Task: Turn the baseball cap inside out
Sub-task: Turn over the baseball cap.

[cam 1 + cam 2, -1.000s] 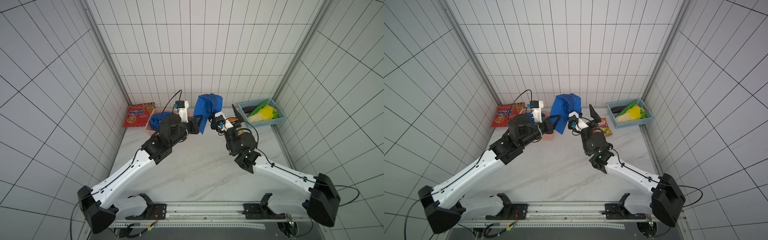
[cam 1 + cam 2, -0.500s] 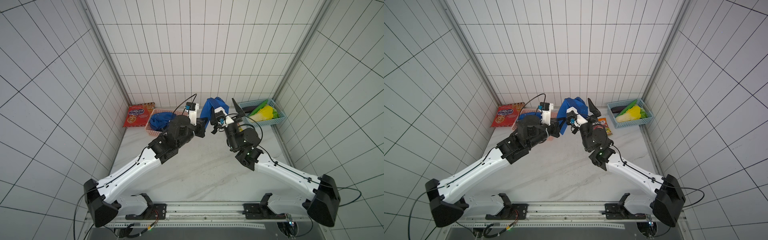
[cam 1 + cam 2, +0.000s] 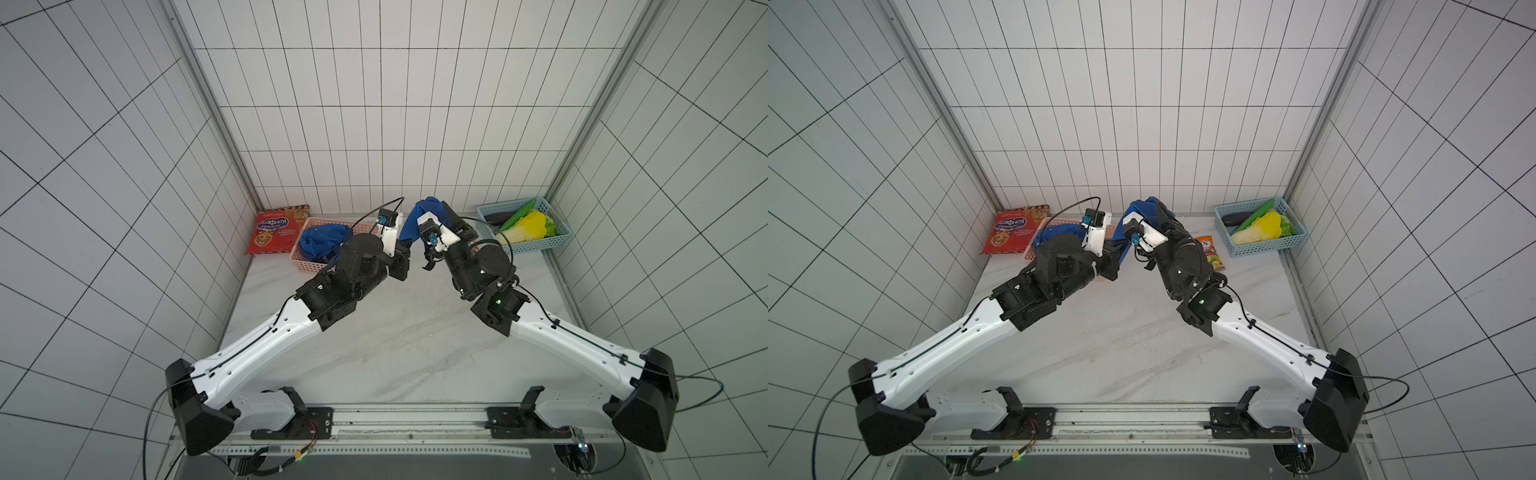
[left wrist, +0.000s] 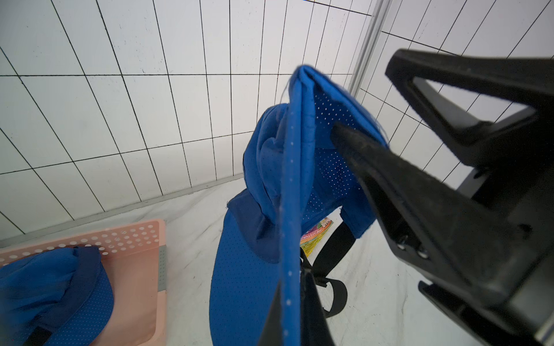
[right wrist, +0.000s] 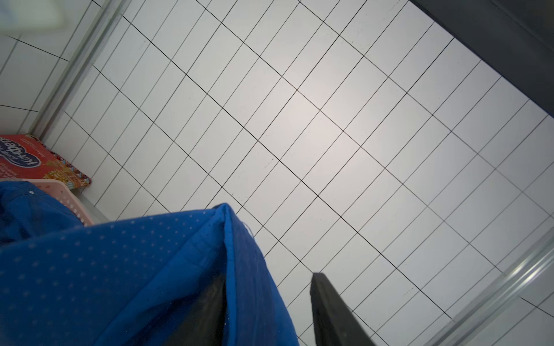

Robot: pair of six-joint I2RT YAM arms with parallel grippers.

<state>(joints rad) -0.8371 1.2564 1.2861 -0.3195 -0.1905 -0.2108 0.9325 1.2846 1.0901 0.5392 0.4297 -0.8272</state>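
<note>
**A:** Where is the baseball cap (image 4: 269, 167)?

**B:** Up off the tabletop (image 4: 192, 239). The left hand (image 4: 292, 302) is clenched on its rim band, and the crown rises past that hand's fingertips.

**A:** And the right hand (image 5: 266, 281)?

**B:** Released. One finger (image 4: 359, 149) is tucked inside the crown. The other stands outside, with a gap to the cloth.

**A:** Anything nearby?

**B:** A pink basket (image 4: 132, 239) beside the left hand, with a second blue cap (image 4: 60, 284) in it.

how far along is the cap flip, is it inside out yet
Not yet. Done: the blue cap is held up in the air, its rim pinched in the shut left gripper. In hand: the right gripper has one finger inside the crown, its jaws apart across the fabric. Left: pushing the crown through the opening; it looks crumpled, not turned out.
</note>
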